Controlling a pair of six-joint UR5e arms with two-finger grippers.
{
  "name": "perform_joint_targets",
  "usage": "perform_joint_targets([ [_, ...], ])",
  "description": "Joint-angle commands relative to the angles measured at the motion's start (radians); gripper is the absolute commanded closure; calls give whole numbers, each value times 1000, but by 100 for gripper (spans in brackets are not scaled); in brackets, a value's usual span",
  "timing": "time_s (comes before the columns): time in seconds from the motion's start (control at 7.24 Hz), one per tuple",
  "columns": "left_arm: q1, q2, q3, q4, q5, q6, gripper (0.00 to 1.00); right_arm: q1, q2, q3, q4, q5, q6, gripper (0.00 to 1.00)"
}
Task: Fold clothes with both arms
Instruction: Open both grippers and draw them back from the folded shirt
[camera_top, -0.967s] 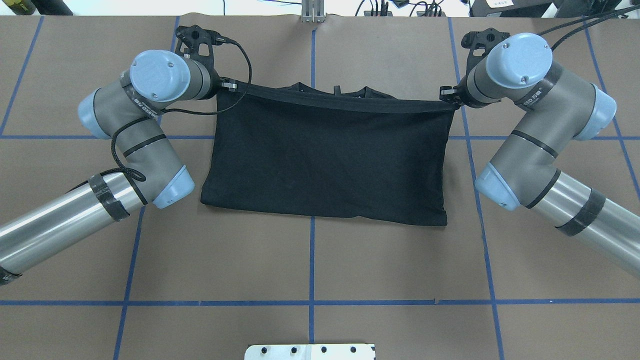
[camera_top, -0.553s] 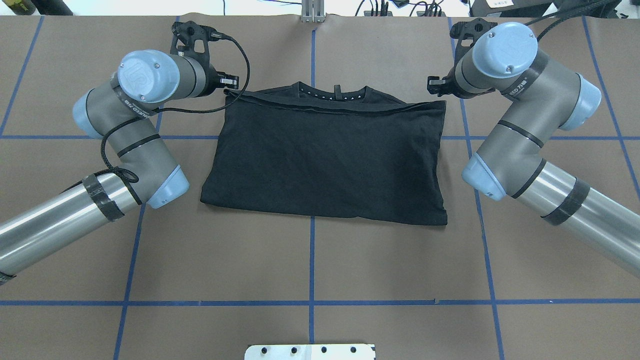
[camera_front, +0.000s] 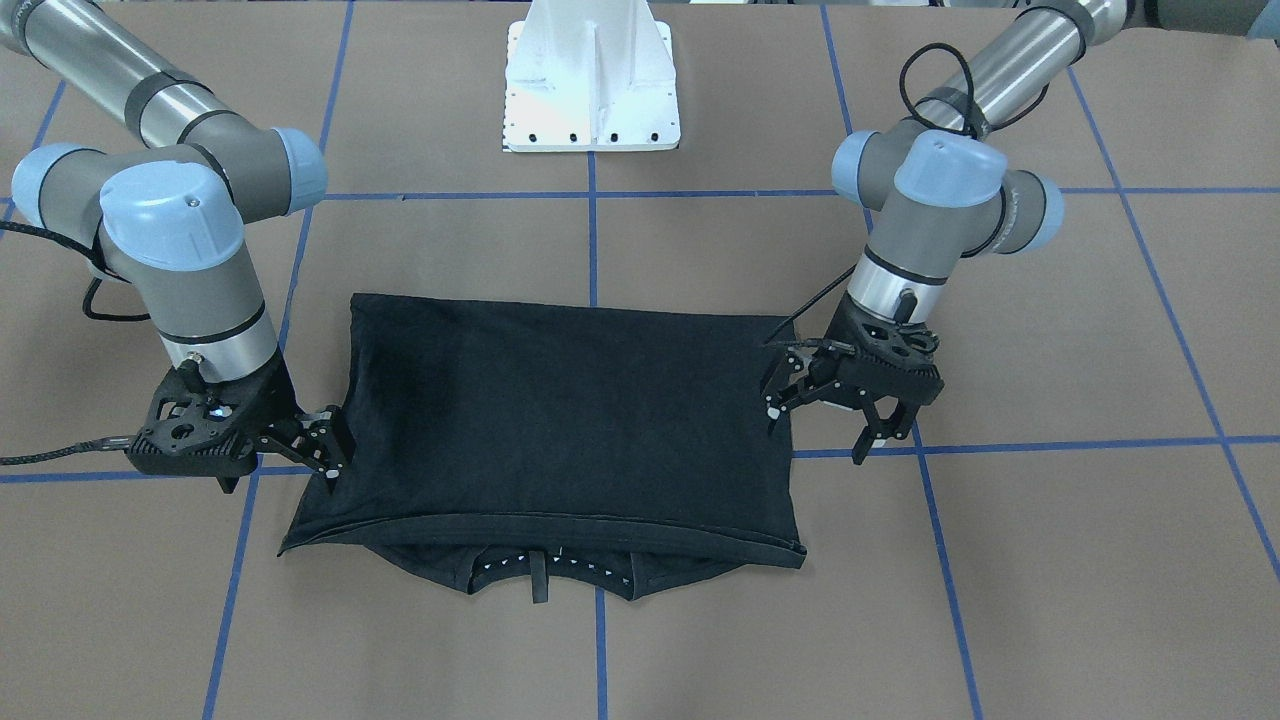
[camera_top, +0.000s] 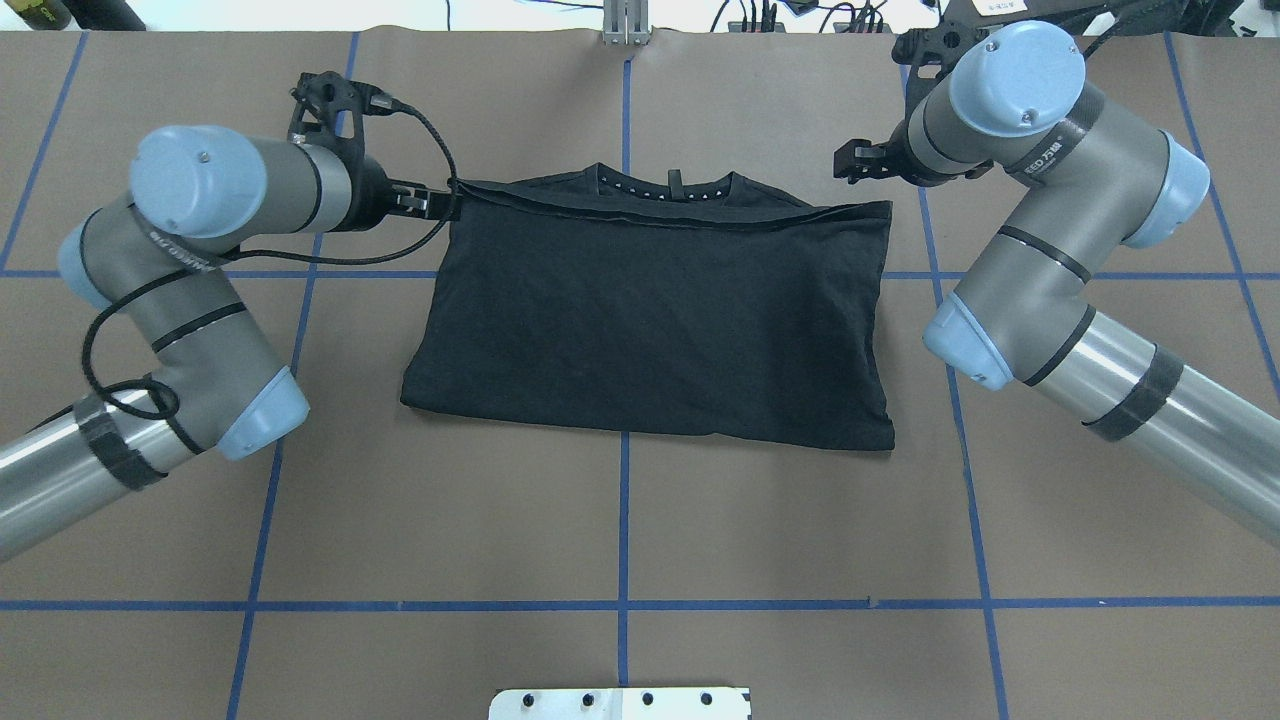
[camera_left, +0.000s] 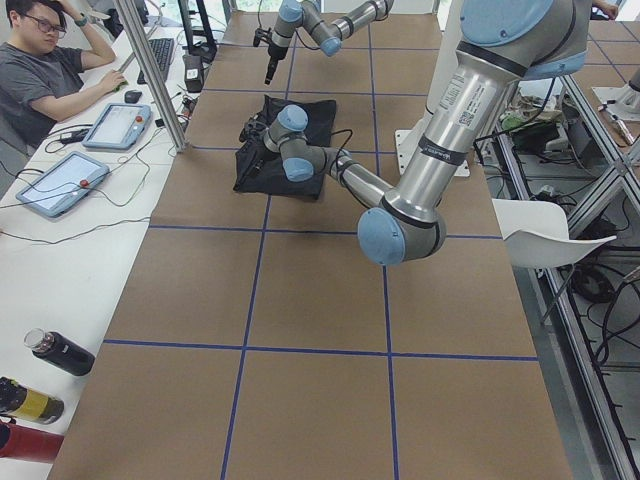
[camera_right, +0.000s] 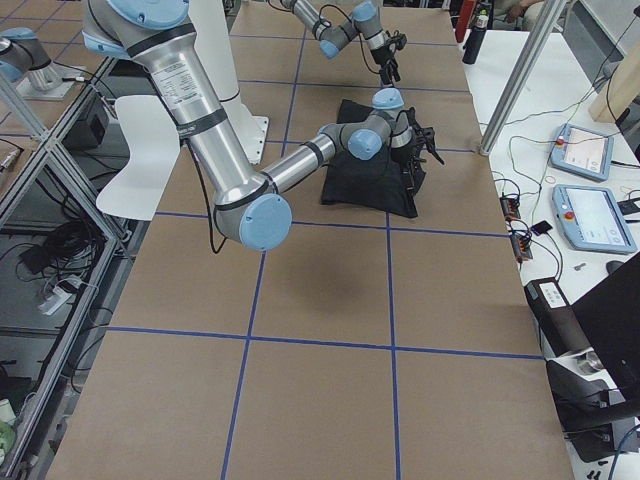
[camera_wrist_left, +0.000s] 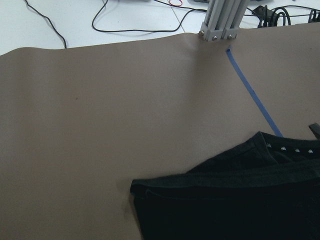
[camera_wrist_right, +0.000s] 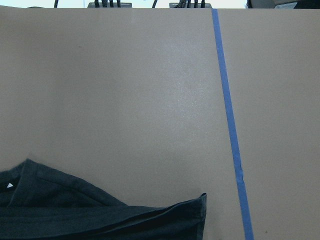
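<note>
The black T-shirt (camera_top: 650, 300) lies folded in half on the brown table, with its collar (camera_top: 665, 185) peeking out at the far edge. Its chest graphic is hidden. It also shows in the front view (camera_front: 560, 410). My left gripper (camera_top: 432, 200) is open and empty at the shirt's far left corner; in the front view (camera_front: 818, 425) its jaws stand wide apart. My right gripper (camera_top: 852, 165) is open and empty, just beyond the far right corner, and shows beside the shirt's edge in the front view (camera_front: 335, 450). Both wrist views show only a shirt corner (camera_wrist_left: 150, 190) (camera_wrist_right: 200, 205), no fingers.
The white pedestal base (camera_front: 590, 80) stands at the robot's side of the table. An aluminium post (camera_top: 625, 25) and cables sit at the far edge. Blue tape lines (camera_top: 622, 520) cross the table. An operator (camera_left: 45, 70) sits at a side desk with tablets.
Both grippers have let go of the shirt's lifted hem, and it now lies flat on the shirt. The left arm has drawn back to the left and the right gripper has moved away from the corner.
</note>
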Motion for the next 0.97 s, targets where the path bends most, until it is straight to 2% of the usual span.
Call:
perform_joint_targets([
  [0.0, 50, 146, -146, 0, -34, -24, 0, 0, -10, 32, 0, 4, -8, 0],
  [0.28, 166, 168, -153, -2, -19, -197, 0, 0, -12, 37, 0, 4, -8, 0],
  [0.41, 211, 171, -142, -3, 22, -225, 0, 0, -10, 37, 0, 4, -8, 0],
  [0.83, 245, 178, -120, -3, 50, -245, 10, 0, -10, 37, 0, 4, -8, 0],
])
